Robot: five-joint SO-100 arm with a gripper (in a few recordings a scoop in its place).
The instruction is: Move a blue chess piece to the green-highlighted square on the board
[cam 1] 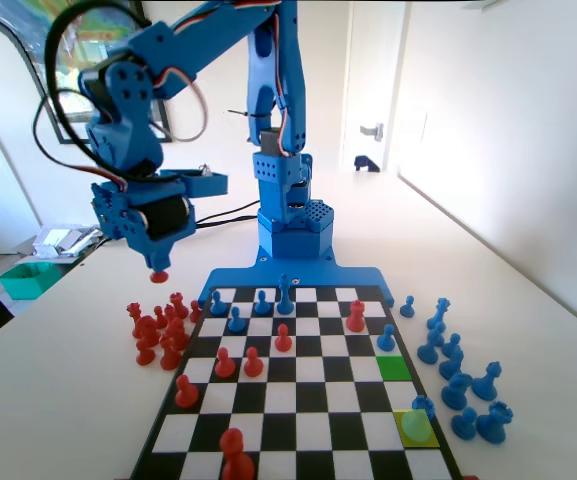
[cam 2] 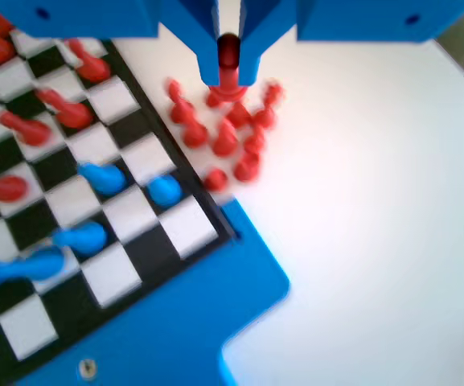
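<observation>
My gripper hangs in the air left of the board, above a cluster of red pieces on the table. It is shut on a small red piece whose base sticks out below the jaws. The green-highlighted square lies near the board's right edge with nothing on it. A blue pawn stands on the paler yellow-green square two squares nearer the camera. Another blue pawn stands just beyond the green square. The wrist view is blurred and shows blue pawns on the board.
Several blue pieces stand on the table right of the board. Red pieces are spread over the board's left and middle, and blue pieces line its far rows. The red cluster lies directly under the gripper.
</observation>
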